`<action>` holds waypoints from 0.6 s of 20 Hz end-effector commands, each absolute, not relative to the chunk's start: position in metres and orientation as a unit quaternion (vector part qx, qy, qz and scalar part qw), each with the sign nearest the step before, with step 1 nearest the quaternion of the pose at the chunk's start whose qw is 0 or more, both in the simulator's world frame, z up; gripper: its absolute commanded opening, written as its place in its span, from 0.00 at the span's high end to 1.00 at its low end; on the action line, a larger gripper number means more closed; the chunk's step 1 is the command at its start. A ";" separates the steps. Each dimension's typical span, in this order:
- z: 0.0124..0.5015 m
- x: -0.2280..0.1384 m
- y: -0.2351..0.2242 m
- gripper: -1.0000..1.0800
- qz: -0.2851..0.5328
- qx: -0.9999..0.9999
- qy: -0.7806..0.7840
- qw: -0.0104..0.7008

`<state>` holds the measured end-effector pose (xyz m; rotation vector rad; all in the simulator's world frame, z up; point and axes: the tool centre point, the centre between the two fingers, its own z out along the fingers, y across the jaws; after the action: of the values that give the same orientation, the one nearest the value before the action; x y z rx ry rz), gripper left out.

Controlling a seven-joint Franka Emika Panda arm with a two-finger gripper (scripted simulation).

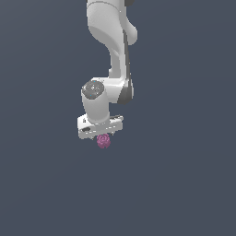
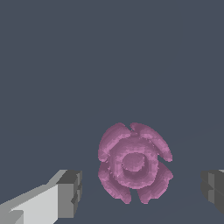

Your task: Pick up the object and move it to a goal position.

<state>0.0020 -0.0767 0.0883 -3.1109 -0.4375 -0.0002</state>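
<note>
Going from left to right in the wrist view, the pink ball is the thing to place everything by. First comes one of the fingers (image 2: 65, 192), white with a dark grey pad, off to one side of the ball with a gap between them. Then comes the pink lumpy ball (image 2: 134, 168) itself, round and bumpy with swirls like a little rose. Past the ball on the other side is the second dark pad, also with a gap. So the gripper (image 2: 140, 190) is spread wide, and it is not squeezing or touching the ball.

In the exterior view the white robot arm (image 1: 113, 41) reaches down from above the ball. Its gripper (image 1: 101, 133) sits right over the ball (image 1: 103, 141), and the ball peeks out just under it. The surface (image 1: 184, 184) is one flat dark blue-grey all around, so it is hard to tell if the ball rests on it. Most likely it does, since nothing holds it.

No goal mark shows in either view.

How far along is the job? The reaching part looks about done, because the fingers are on both sides of the ball. The grabbing is not done yet. Left to do: close on the ball, lift it up, and carry it to the goal place
</note>
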 end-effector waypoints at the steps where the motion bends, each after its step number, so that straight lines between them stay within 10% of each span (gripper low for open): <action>1: 0.083 0.002 -0.076 0.04 0.000 -0.990 -0.140 0.000; 12: 0.040 0.001 -0.077 0.04 0.000 -0.990 -0.141 0.000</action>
<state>0.0005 -0.0768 0.0427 -3.1096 -0.4436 0.0026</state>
